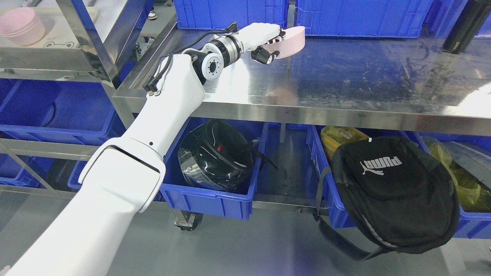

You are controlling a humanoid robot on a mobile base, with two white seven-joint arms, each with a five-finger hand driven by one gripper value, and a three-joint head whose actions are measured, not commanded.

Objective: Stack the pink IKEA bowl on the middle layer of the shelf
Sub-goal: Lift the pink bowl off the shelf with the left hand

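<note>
Pink bowl (292, 41) in left hand (264, 40)

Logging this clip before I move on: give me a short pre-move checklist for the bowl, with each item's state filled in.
1. Left hand grips the pink bowl: ok, fingers wrap its rim.
2. Bowl clear of the steel shelf: ok, held tilted above it.
3. Target stack of pink bowls in sight: ok, upper left on the neighbouring rack.
4. Path to the stack free: cannot tell, a rack post stands between.
5. Right hand out of the way: cannot tell, not in view.
</note>
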